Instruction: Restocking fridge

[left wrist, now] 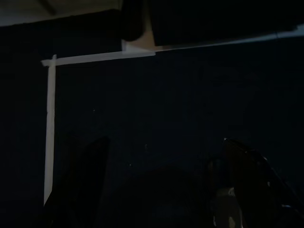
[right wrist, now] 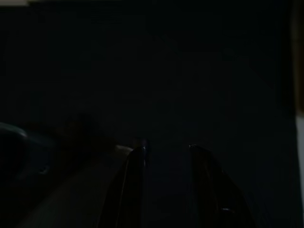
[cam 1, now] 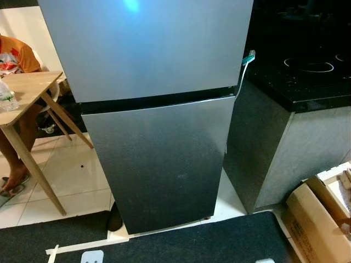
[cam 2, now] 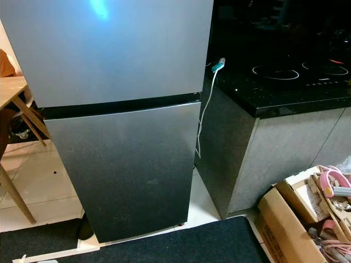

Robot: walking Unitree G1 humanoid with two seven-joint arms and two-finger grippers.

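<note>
1. Fridge [cam 1: 159, 126] stands dead ahead, tall axis upright, both doors closed, counter [cam 2: 285, 93] across a gap on its right side.
2. Dark mat [cam 1: 208, 241] lies before it; both arms hang low over that mat.
3. Left gripper [left wrist: 161, 190] is spread wide; right gripper [right wrist: 166, 156] parted narrowly, both empty. Neither seems nearer.

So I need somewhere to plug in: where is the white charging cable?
In the right eye view the white cable hangs off the black countertop's left edge, in the gap beside the fridge.
</note>
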